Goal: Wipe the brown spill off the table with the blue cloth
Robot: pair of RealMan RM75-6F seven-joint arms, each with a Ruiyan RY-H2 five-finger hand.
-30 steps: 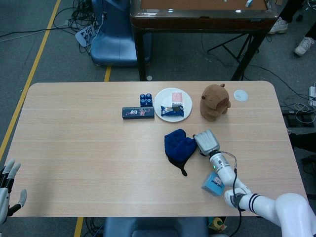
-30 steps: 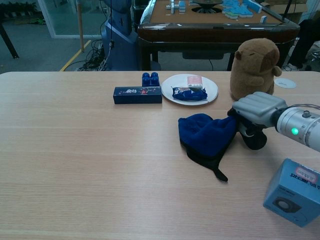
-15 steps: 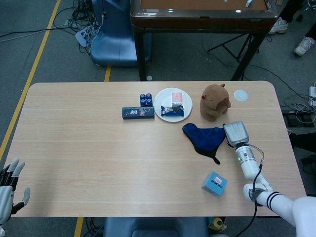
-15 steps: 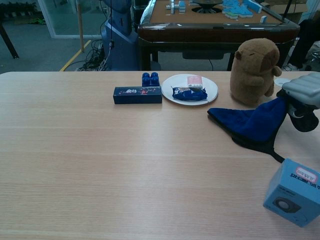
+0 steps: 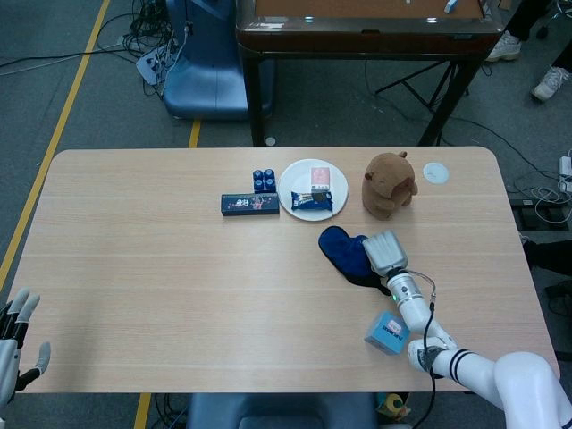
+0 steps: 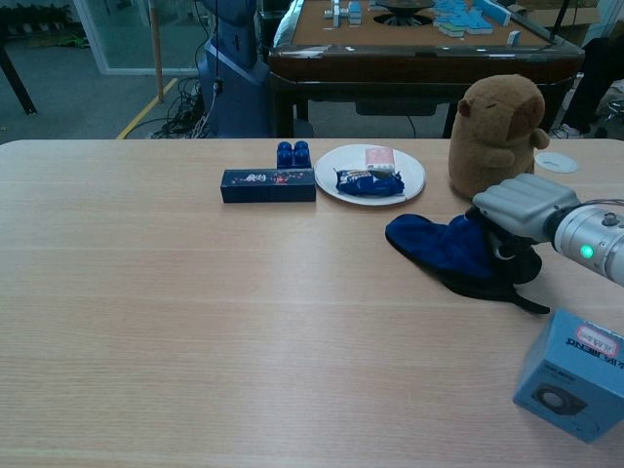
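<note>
Right robot hand [image 6: 522, 207] presses down on the blue cloth [image 6: 441, 249], fingers curled into its bunched edge, just in front of the brown plush capybara [image 6: 497, 132]. Left robot hand [image 5: 13, 335] hangs off the near left corner, fingers spread and holding nothing. On the light wooden surface [image 5: 161, 268] sit a white plate [image 6: 336, 175] of snacks, a dark long box [image 6: 268, 184] and a pale blue carton [image 6: 573, 375], cut by the frame edge. No brown spill can be made out. Beyond stands a mahjong table [image 6: 419, 44].
</note>
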